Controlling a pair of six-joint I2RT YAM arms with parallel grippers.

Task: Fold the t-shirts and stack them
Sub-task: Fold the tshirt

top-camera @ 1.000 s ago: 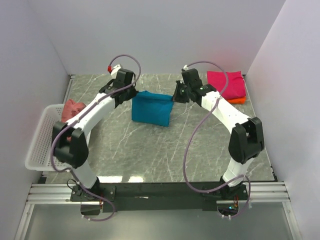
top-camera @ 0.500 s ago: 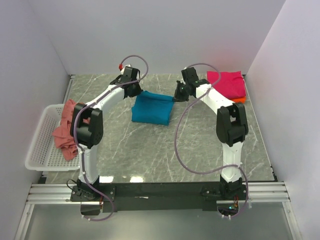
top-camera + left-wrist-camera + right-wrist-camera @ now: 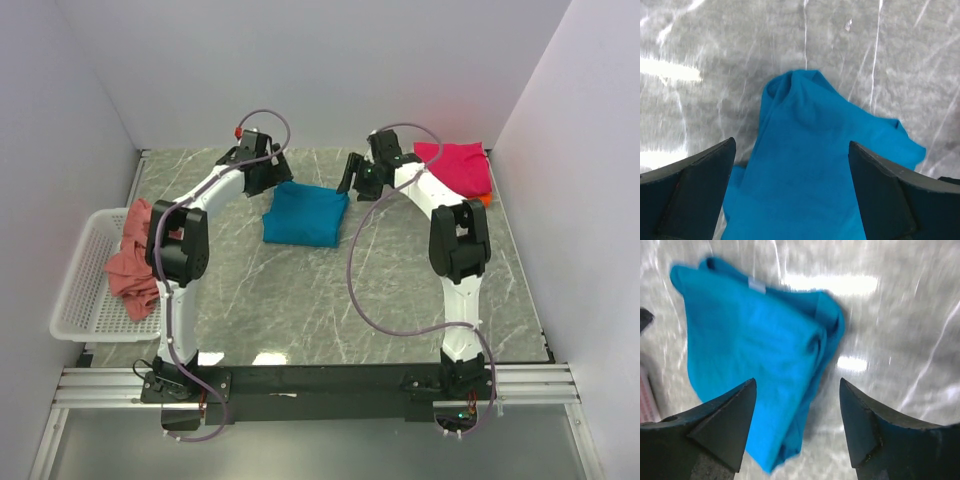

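While your salmon-pink t-shirt [image 3: 130, 265] hung crumpled over the rim of the white basket [image 3: 75, 300] at the left edge, your left tool [image 3: 272, 182] stood wide open over the far left corner of the folded teal t-shirt [image 3: 305, 215], gripping nothing. That shirt lay in the middle of the surface [image 3: 300, 300]. Your right tool [image 3: 352, 175] gaped just beside its far right corner, likewise empty. Far right, the magenta t-shirt [image 3: 455, 168] sat folded on the orange t-shirt [image 3: 482, 200]

The teal-blue t-shirt [image 3: 305, 215], magenta t-shirt [image 3: 455, 165] and salmon-pink t-shirt [image 3: 130, 268] show against a grey table [image 3: 300, 300] veined white.
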